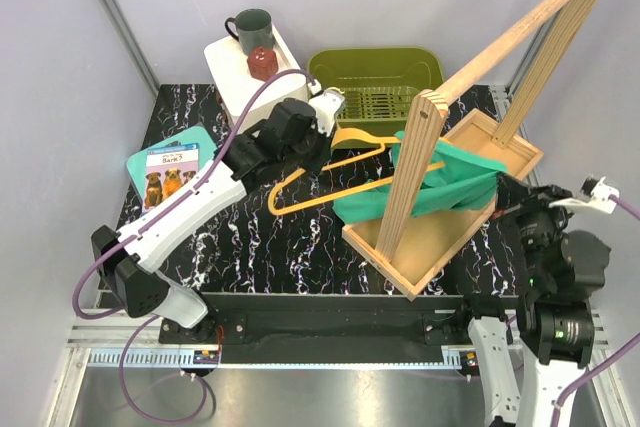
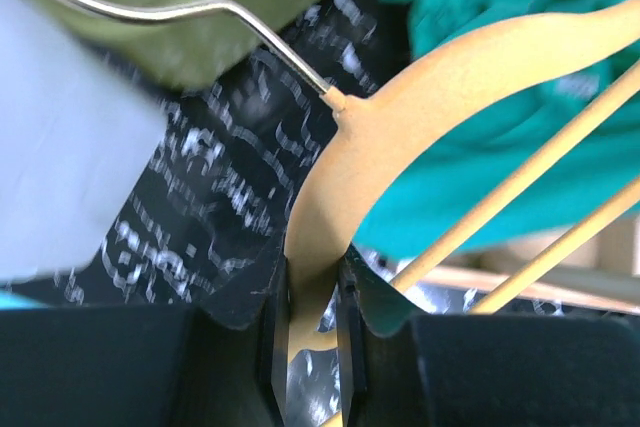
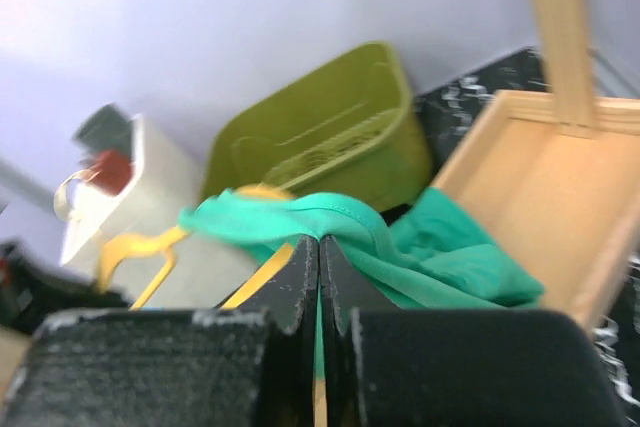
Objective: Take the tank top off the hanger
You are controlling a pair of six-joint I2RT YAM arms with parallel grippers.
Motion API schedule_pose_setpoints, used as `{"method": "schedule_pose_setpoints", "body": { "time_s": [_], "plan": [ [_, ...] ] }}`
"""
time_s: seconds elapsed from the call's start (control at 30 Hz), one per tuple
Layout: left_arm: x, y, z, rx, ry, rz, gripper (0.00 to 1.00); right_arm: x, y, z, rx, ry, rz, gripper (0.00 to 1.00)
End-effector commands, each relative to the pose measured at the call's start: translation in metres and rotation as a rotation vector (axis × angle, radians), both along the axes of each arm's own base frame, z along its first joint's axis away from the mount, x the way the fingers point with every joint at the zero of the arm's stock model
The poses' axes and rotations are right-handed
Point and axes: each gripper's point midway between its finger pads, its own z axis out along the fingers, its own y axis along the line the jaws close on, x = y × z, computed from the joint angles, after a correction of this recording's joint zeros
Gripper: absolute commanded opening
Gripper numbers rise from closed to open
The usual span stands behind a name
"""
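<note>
Tank top (image 1: pixel 455 187) lies stretched over the rack's (image 1: pixel 410 177) tray with one end on the hanger (image 2: pixel 325 207), its long axis running left to right toward your right arm. The hanger slants over the worktop (image 1: pixel 260 247), long bars pointing at the tray, hook toward the back. Your left tool (image 2: pixel 312 322) clamps its shoulder, likely to anchor it. Your right tool (image 3: pixel 320 267) is clenched on the fabric, seemingly ready to pull it off.

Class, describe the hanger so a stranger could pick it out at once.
Find the black marbled table, then its slanted wooden rack. Left of the rack's post is the hanger: the only thin yellow triangular frame, with a metal hook.
</note>
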Motion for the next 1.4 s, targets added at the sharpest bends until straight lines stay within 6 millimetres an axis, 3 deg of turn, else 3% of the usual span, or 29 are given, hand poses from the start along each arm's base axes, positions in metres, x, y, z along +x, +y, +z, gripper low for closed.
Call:
{"method": "schedule_pose_setpoints", "body": {
  "time_s": [0.0, 0.1, 0.27, 0.4, 0.67, 0.97, 1.1, 1.23, 1.37],
  "plan": [
    [-0.006, 0.030, 0.031, -0.042, -0.066, 0.116, 0.00, 0.013, -0.043, -0.010, -0.064, 0.140, -0.223, 0.00],
    [-0.014, 0.037, 0.034, -0.045, -0.069, 0.118, 0.00, 0.021, -0.052, -0.021, -0.088, 0.212, -0.257, 0.00],
    [-0.017, 0.038, 0.037, -0.075, -0.054, 0.131, 0.00, 0.024, -0.036, -0.035, -0.105, 0.289, -0.160, 0.00],
    [-0.019, 0.033, 0.034, -0.073, -0.033, 0.105, 0.00, 0.012, -0.064, -0.040, -0.150, 0.338, -0.310, 0.00],
    [-0.042, 0.034, 0.024, -0.081, 0.011, 0.021, 0.00, 0.015, -0.078, -0.031, -0.220, 0.372, -0.367, 0.00],
    [-0.064, 0.048, 0.006, -0.012, 0.057, -0.035, 0.00, 0.042, -0.064, -0.008, -0.231, 0.329, -0.272, 0.00],
    [-0.071, 0.055, 0.007, 0.003, 0.057, -0.046, 0.00, 0.056, -0.058, -0.014, -0.230, 0.359, -0.225, 0.00],
    [-0.066, 0.060, 0.012, 0.004, 0.040, -0.003, 0.00, 0.059, -0.041, -0.030, -0.212, 0.372, -0.129, 0.05],
    [-0.069, 0.057, 0.015, 0.008, 0.051, -0.031, 0.00, 0.063, -0.055, -0.038, -0.238, 0.417, -0.193, 0.00]
  ]
}}
